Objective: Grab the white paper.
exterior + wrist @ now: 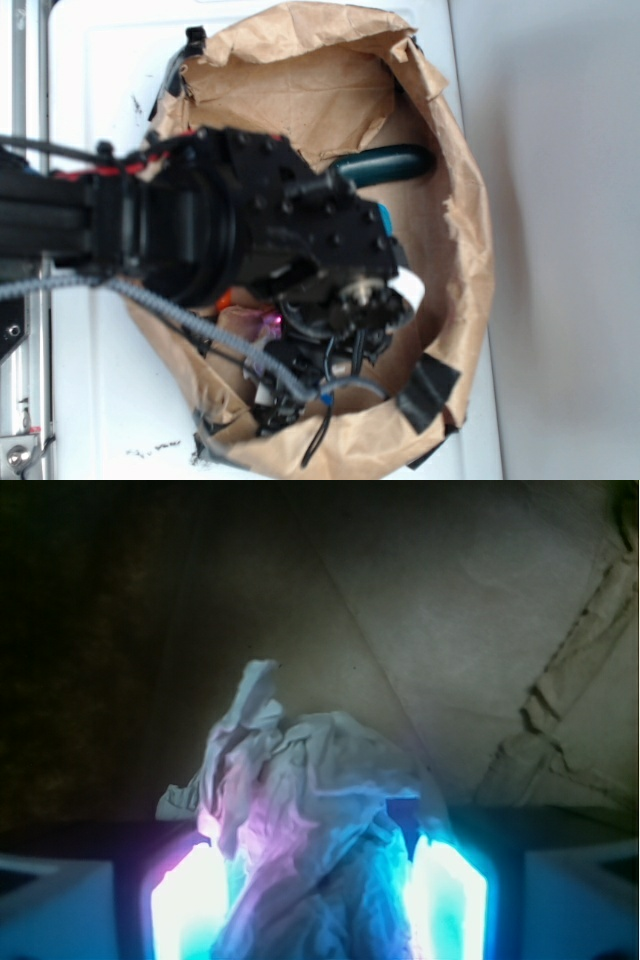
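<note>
The white paper (310, 800) is a crumpled, wrinkled wad that fills the gap between my two glowing fingers (190, 900) in the wrist view, with a twisted tip sticking up above them. Both pads press against its sides, so my gripper (315, 875) is shut on it. In the exterior view the black arm reaches into the bag from the left. The gripper (385, 300) is low inside the bag, and only a small white patch of the paper (410, 288) shows at its tip.
A brown paper bag (300, 80) lies open around the gripper, its walls close on all sides, with black tape (428, 388) on its rim. A dark teal object (385, 165) lies inside near the far wall. Something orange (225, 298) peeks out under the arm.
</note>
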